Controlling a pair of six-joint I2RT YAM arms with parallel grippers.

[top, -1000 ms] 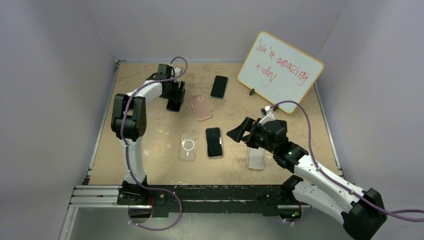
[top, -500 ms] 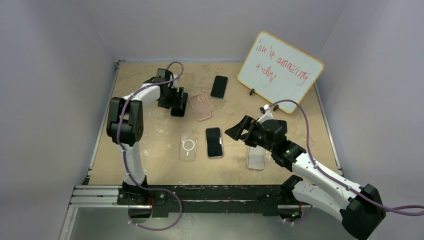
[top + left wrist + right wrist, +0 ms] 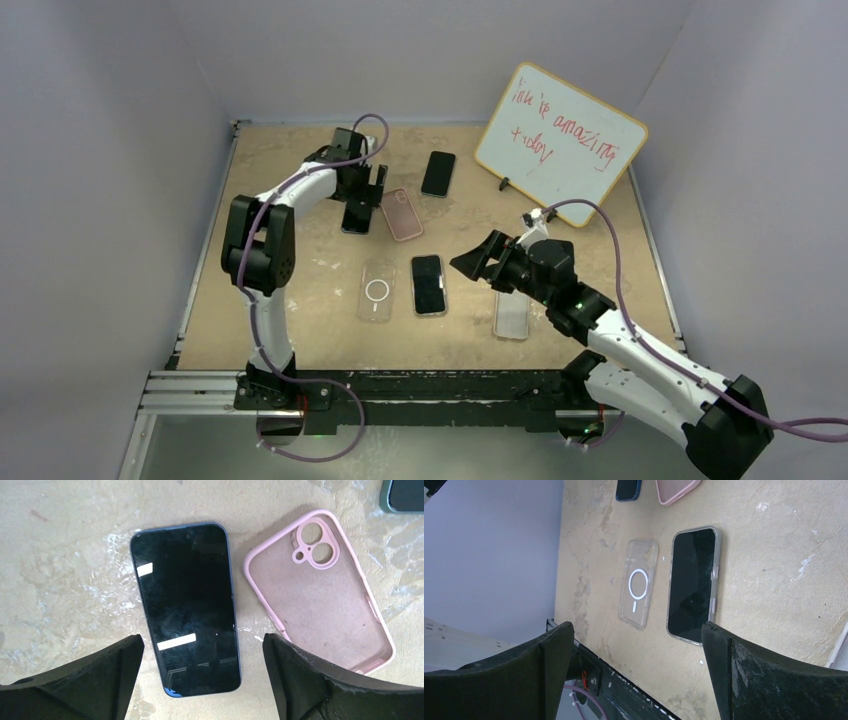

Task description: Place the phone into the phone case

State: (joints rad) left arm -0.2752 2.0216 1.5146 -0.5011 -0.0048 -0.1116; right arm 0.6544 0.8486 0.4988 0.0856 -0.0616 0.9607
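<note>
A dark-screened phone with a blue rim [image 3: 185,610] lies flat on the table, and an empty pink case [image 3: 320,595] lies open side up just to its right. In the top view the phone [image 3: 355,216] and pink case [image 3: 402,214] are at the back left. My left gripper [image 3: 202,680] is open above the phone's near end, one finger on each side, holding nothing; it also shows in the top view [image 3: 366,192]. My right gripper [image 3: 478,262] is open and empty above the table's middle right.
A clear case with a white ring [image 3: 377,291] and a phone in a clear case [image 3: 428,285] lie mid-table, both also in the right wrist view. Another clear case [image 3: 511,315] lies under the right arm. A dark phone [image 3: 438,173] and a whiteboard [image 3: 560,140] are at the back.
My left gripper has shifted a little to the right and back, and the blue-rimmed phone now shows in front of it. The right arm has barely moved.
</note>
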